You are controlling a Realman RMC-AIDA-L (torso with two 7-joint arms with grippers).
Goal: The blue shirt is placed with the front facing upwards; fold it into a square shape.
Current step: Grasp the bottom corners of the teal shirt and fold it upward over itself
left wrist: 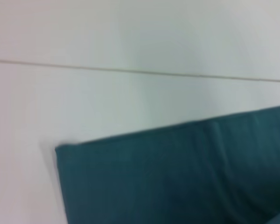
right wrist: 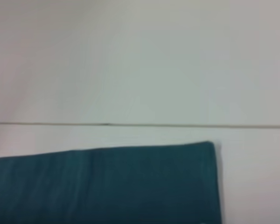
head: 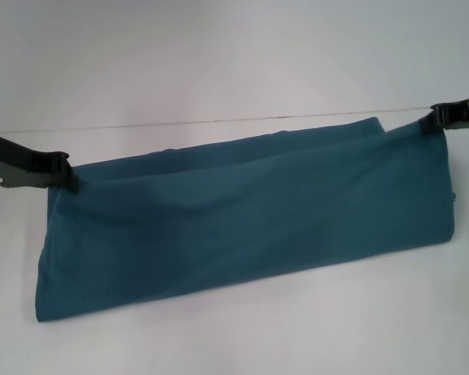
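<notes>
Head view: we see the large dark teal-blue cotton shirt as a long folded band across mid-frame on the white table, no lettering showing.
Left gripper: mid-left of frame, fingers pinched shut on the shirt's upper-left corner.
Right gripper: upper right of frame, closed on the shirt's upper-right corner.
Long axis: runs lower left to upper right, claw to claw; upper edge held taut between them.
Wrist views: cloth edge and table seam only; no fingers shown.
Judgement: we expect the next fold to bring one end over the other; each arm is equally near its end.
</notes>
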